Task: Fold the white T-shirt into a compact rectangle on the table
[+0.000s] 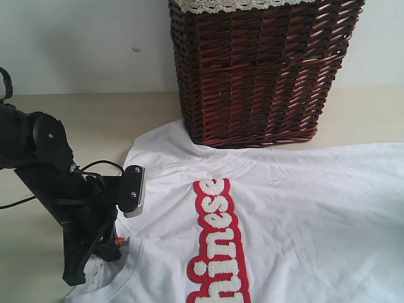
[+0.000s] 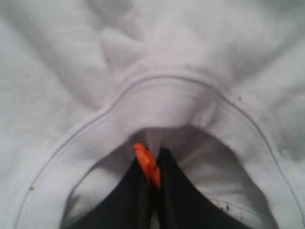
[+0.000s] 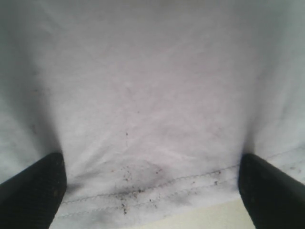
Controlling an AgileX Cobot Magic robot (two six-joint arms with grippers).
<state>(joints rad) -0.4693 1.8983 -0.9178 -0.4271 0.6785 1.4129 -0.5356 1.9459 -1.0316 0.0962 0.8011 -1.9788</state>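
Table point(image 1: 95, 123); arm point(image 1: 60, 189) aslant, seemingly at T-shirt point(image 1: 303, 208)

Back wall point(image 1: 76, 44): plain, pale off-white, matte; one small dark mark point(image 1: 136, 49) on it.
Table point(image 1: 82, 120): pale beige, flat, meets wall along straight line.
Wicker basket point(image 1: 259, 76): dark red-brown, stands on table before wall; cream lace trim point(image 1: 233, 5) at rim.
Light: soft, even; faint shadow at basket foot.

The T-shirt point(image 1: 303, 214) lies spread on the table point(image 1: 95, 120), and its far edge touches the basket point(image 1: 259, 76) standing behind it. The left gripper point(image 2: 153, 179) sits inside the collar point(image 2: 162, 102), around the neck tag point(image 2: 147, 164). The right gripper point(image 3: 150, 164) straddles the hem point(image 3: 152, 191).
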